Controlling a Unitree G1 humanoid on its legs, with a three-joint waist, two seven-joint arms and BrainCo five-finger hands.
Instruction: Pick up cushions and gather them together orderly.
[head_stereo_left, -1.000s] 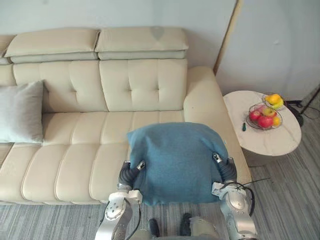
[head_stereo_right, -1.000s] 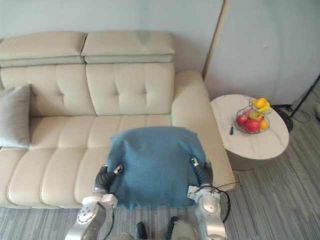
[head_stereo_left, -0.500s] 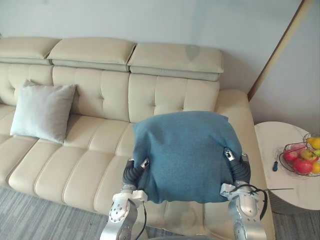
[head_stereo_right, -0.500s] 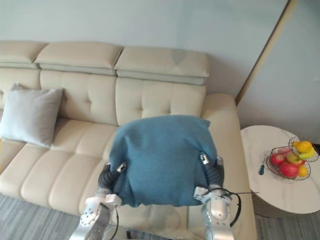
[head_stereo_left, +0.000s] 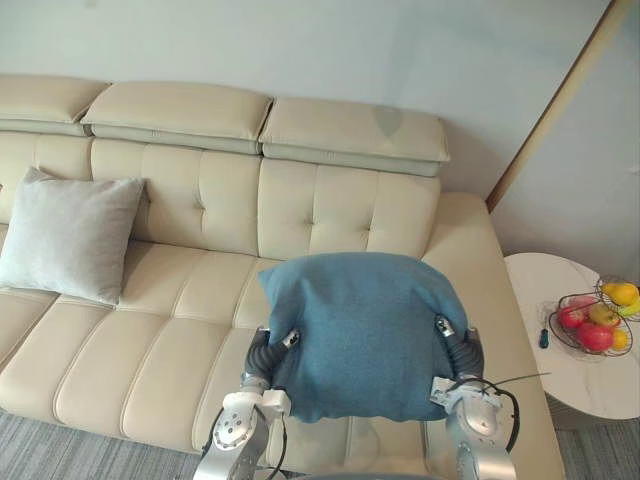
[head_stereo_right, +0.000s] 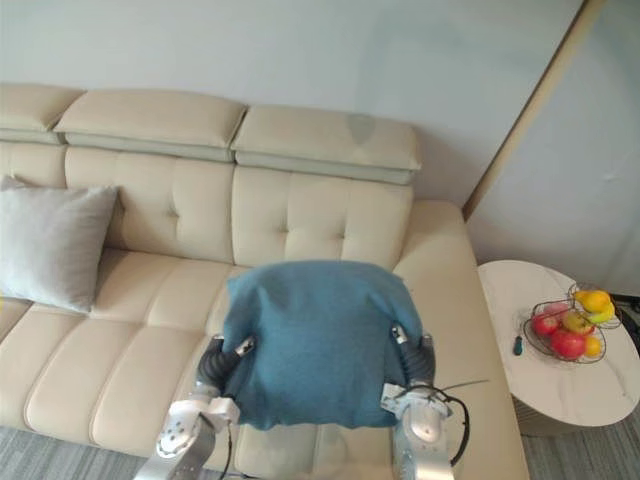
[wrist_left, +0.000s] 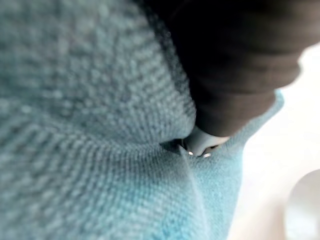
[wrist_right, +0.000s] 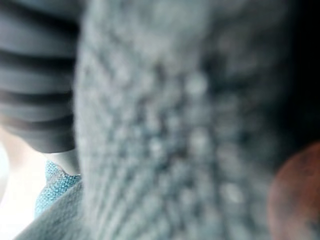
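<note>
**Blue cushion held up between both hands, over the sofa seat**

The left hand (head_stereo_left: 262, 352) and right hand (head_stereo_left: 460, 350) clamp the lower side edges of the blue cushion (head_stereo_left: 365, 330). Each thumb lies on its near face, while the fingers are hidden behind it. The cushion hangs between the hands, clear of the cream sofa (head_stereo_left: 200, 290), above its right-hand seat.

Close up, the left wrist view gives the cushion's coarse weave with a silver hand part sunk into a fold.

A grey cushion (head_stereo_left: 68, 238) leans on the sofa back, well to the left.

The right eye view takes in most of the round side table (head_stereo_right: 560, 395). On it a wire basket (head_stereo_right: 531, 343) holds red and yellow fruit (head_stereo_right: 566, 342), with a small dark tool (head_stereo_right: 517, 345) just beside it.
</note>
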